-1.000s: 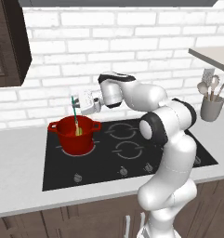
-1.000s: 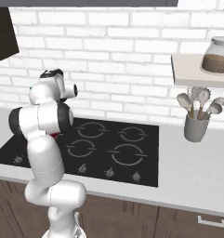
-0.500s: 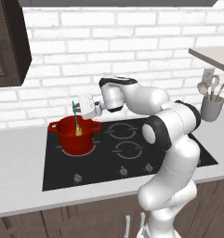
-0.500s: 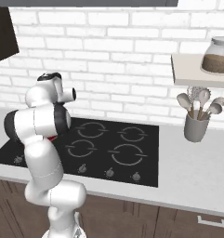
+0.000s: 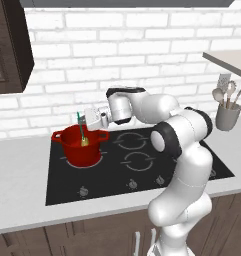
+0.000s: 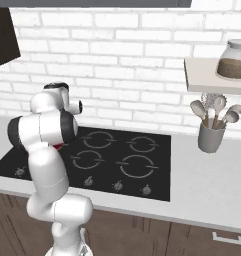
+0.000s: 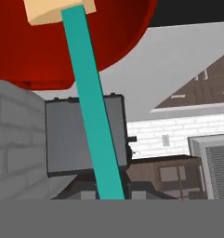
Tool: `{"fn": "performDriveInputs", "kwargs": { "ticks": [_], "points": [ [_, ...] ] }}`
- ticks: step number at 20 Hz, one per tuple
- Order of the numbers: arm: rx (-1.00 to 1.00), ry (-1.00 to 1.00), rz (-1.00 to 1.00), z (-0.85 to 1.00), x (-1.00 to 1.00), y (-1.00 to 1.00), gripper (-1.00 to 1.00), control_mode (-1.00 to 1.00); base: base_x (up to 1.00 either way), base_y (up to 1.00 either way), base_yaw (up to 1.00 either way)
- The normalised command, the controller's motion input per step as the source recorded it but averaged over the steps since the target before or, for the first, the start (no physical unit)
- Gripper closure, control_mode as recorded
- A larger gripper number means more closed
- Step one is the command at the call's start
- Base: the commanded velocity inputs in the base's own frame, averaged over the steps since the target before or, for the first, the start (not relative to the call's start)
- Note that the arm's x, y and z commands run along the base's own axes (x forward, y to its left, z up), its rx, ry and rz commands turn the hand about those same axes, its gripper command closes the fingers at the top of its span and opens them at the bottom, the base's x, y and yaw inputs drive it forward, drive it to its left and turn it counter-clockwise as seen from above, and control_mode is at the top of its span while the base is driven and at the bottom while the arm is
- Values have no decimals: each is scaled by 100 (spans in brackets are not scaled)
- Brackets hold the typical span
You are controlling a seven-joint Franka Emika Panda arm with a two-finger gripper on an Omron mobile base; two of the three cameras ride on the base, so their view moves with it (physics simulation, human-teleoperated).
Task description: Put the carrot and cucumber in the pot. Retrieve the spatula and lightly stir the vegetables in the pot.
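Nearest the hand camera, the long, thin spatula with a teal-green handle and pale tan flat end [image 7: 91,104] runs straight out from between the fingers, its tan end reaching the glossy round red cooking pot [image 7: 62,42]. In the left base view the two-finger gripper [image 5: 87,119] appears clenched on the upper part of the spatula [image 5: 82,131], which stands nearly upright with its flat end down inside the pot [image 5: 80,145]. The pot sits on the single ring at the left end of the black glass hob [image 5: 142,165].

The spatula looks rigid, light and smooth-sided; a hold high on the handle gives reach but allows it to pivot or slip, so a firm pinch suits gentle stirring. A yellow-green vegetable piece can be made out inside the pot.
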Motion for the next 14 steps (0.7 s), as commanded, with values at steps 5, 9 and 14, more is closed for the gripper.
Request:
{"fn": "performDriveInputs", "kwargs": {
  "ticks": [5, 9, 14],
  "points": [
    [10, 0, 0, -18, 13, 28, 100, -100, 0, 0, 0],
    [7, 0, 0, -21, 28, 52, 100, -100, 0, 0, 0],
    [8, 0, 0, -9, 10, 20, 100, -100, 0, 0, 0]
  ]
}}
